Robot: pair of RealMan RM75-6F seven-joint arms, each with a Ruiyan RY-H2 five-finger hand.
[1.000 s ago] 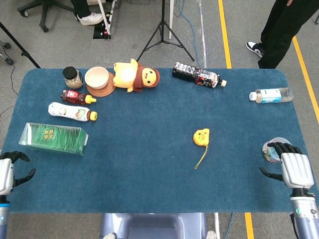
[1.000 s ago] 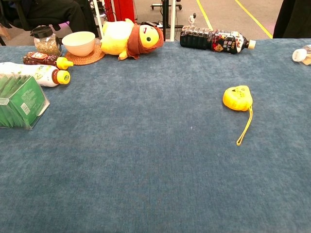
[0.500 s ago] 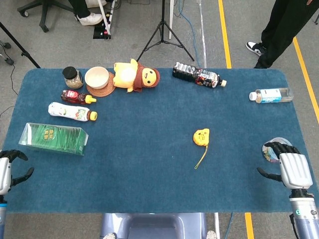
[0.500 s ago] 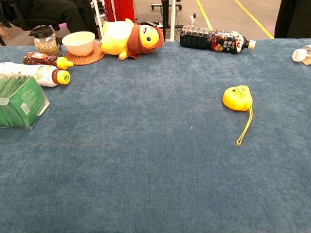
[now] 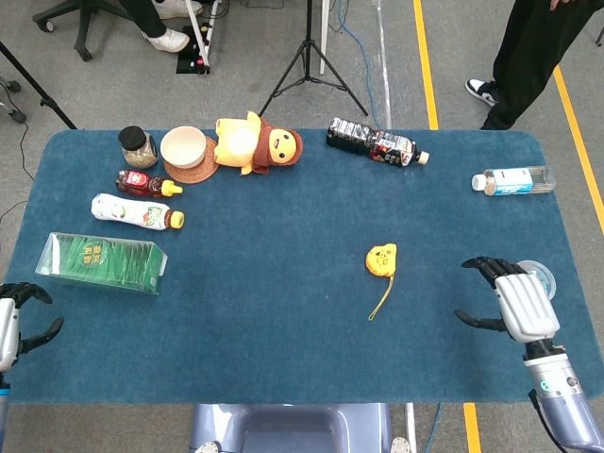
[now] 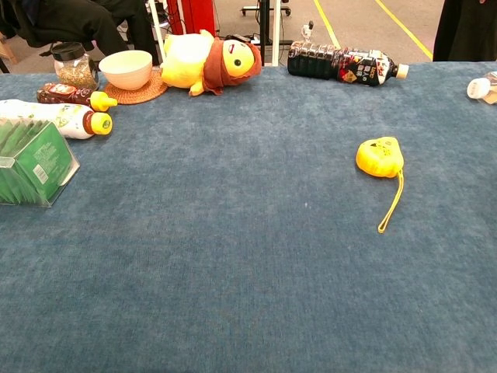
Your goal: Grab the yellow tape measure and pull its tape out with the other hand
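In the head view, the yellow tape measure lay on the blue desk, right of centre, its strap trailing toward the near edge. The right robot hand hovered well to its right, fingers spread and empty. The left robot hand sat at the near left corner, fingers apart, empty.

In the chest view, the yellow tape measure rested untouched; neither robot hand showed.

Lab or studio — tripod, yellow floor tape, office chair.

Yellow tape measure with yellow strap, deep blue table cloth, green box, yellow plush toy
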